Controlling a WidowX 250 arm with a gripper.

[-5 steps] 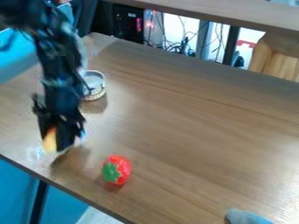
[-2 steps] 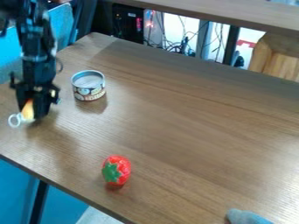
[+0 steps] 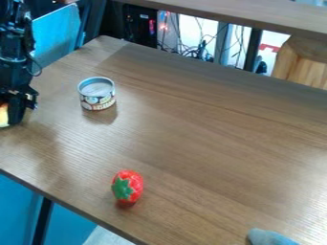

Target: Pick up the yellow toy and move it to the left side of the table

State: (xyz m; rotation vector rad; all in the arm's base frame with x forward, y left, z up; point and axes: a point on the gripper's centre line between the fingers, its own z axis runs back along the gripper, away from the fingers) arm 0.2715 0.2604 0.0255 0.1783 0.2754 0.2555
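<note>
The gripper [image 3: 9, 120] is at the far left edge of the view, low over the table and partly cut off. It is shut on a yellow-orange object [image 3: 3, 116], of which only a part shows between the black fingers. Right of the gripper, a small round can [image 3: 97, 94] with a printed side and a grey top stands upright. A red toy strawberry [image 3: 127, 185] with green leaves lies near the table's front left edge, well apart from the gripper.
A blue-grey object [image 3: 271, 237] is cut off by the bottom edge at the right. The brown table [image 3: 204, 139] has its front edge running down from the left. Behind it are a blue panel [image 3: 56, 36], cables and a wooden piece [image 3: 300, 67].
The gripper has moved left and up in the view, away from the strawberry, carrying the yellow-orange object. The can, partly hidden behind the arm before, now shows whole. The can and strawberry have not moved.
</note>
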